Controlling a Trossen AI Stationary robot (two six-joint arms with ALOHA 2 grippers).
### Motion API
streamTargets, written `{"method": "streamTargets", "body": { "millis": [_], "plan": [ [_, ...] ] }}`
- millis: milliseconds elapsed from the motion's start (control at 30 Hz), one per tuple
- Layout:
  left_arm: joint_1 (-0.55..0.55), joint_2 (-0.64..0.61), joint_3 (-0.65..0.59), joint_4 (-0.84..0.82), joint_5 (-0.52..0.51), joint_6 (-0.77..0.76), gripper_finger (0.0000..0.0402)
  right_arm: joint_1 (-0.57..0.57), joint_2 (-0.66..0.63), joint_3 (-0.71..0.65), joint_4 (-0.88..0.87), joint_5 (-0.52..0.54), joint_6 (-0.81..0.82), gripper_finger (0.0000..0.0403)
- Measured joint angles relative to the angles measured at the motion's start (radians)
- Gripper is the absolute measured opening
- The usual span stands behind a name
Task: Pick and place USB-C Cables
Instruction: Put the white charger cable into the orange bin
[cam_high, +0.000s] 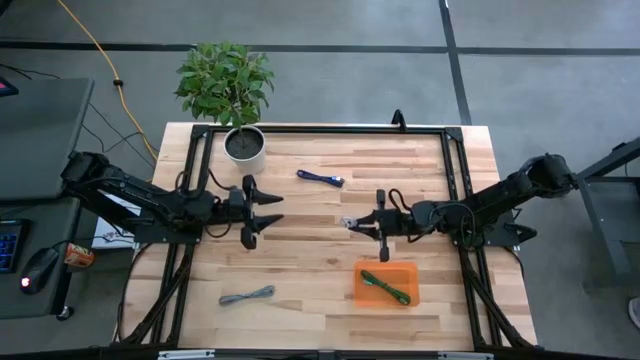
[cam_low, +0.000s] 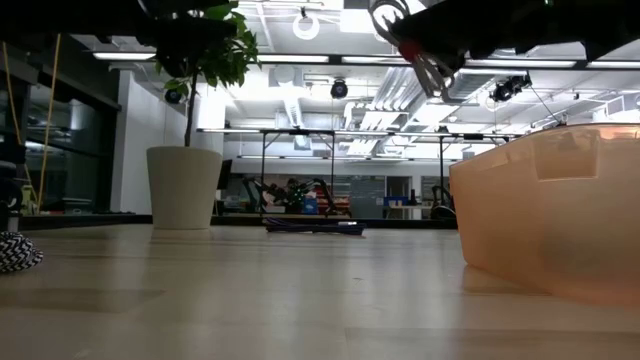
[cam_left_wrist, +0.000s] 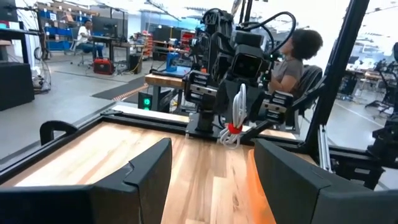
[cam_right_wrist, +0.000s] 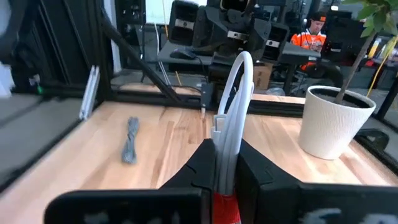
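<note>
white looped usb-c cable with a red band sits clenched in the right hand above table centre. orange plastic tray, green cable inside, at 5 o'clock; carry over, lower, then release. left hand released, waiting.

Light wooden plank table, black frame along the edges. Resting on it: white pot with green plant at the far left corner; dark blue cable bundle near the far middle; grey cable bundle toward the near left; orange tray on the near right, green cable lying inside. All well apart from one another.
</note>
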Motion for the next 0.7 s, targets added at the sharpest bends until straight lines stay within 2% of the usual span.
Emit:
{"method": "streamTargets", "body": {
  "millis": [67, 133, 200, 367, 467, 600, 700],
  "plan": [
    [0.0, 0.0, 0.0, 0.014, 0.0, -0.001, 0.0209, 0.008, 0.0, 0.038, -0.03, 0.001, 0.031, 0.0016],
    [0.0, 0.0, 0.0, 0.016, 0.0, -0.004, 0.0209, 0.028, 0.0, 0.104, -0.142, 0.002, 0.061, 0.0016],
    [0.0, 0.0, 0.0, 0.015, 0.0, -0.003, 0.0209, 0.064, 0.001, 0.198, -0.343, 0.006, 0.096, 0.0015],
    [0.0, 0.0, 0.0, 0.014, 0.0, -0.026, 0.0209, 0.193, 0.061, 0.457, -0.887, 0.152, 0.256, 0.0015],
    [0.0, 0.0, 0.0, 0.014, 0.0, -0.028, 0.0209, 0.267, 0.128, 0.575, -1.123, 0.16, 0.402, 0.0015],
    [0.0, 0.0, 0.0, 0.014, 0.0, -0.027, 0.0209, 0.353, 0.226, 0.649, -1.28, 0.16, 0.533, 0.0015],
    [0.0, 0.0, 0.0, 0.013, 0.0, -0.029, 0.0209, 0.396, 0.281, 0.651, -1.295, 0.16, 0.601, 0.0015]
  ]
}}
